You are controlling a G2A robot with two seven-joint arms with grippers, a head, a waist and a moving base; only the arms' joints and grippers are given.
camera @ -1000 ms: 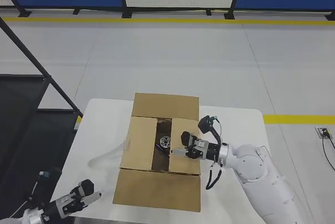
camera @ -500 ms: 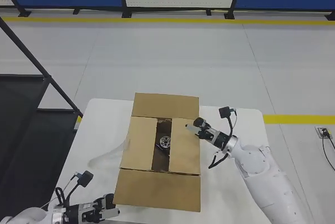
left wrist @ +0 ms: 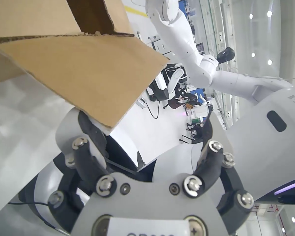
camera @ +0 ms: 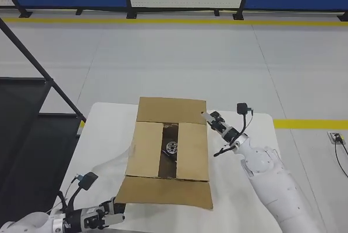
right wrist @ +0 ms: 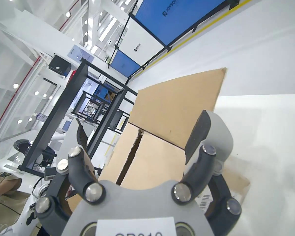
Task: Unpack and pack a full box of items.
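Box flap has risen, resting on left gripper

Your robot's look: white shells, dark links, silver screws.
You'll see glossy white casing on the right arm and the left arm, each with a black camera block at the wrist and a thin black cable looping beside it. The left gripper and right gripper each give you a grey metal plate studded with silver screws, dark grey links, white finger shells with black pads, and a white label with black print. The torso is white, with a black oval slot, grey lettering and a violet light strip.
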